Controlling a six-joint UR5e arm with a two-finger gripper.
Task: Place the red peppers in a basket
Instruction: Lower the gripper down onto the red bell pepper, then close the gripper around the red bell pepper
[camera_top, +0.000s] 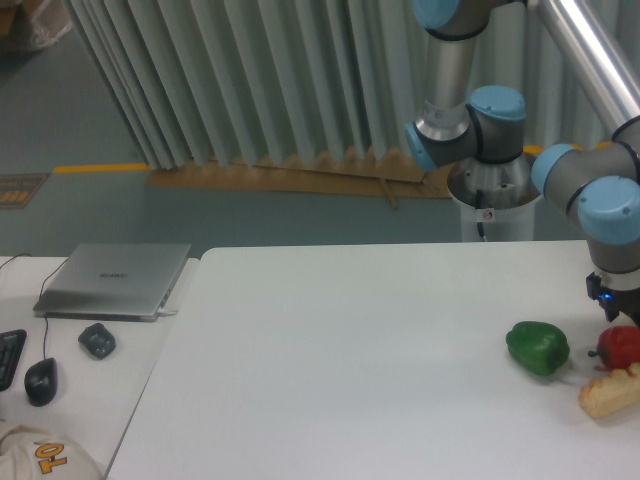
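Observation:
The red pepper (622, 346), glossy with a short dark stem on its left, lies on the white table (350, 350) at the far right edge of the view. My gripper (611, 310) hangs directly over it. Only its dark body with a small blue light shows, just above the pepper's top. Its fingers are too dark and too close to the frame edge to read, so I cannot tell whether they touch the pepper. No basket is in view.
A green bell pepper (537, 347) sits just left of the red one. A tan notched bread-like piece (610, 392) lies in front of it. A laptop (115, 279), two mice (97, 340) and a cap (40, 455) lie on the left side table.

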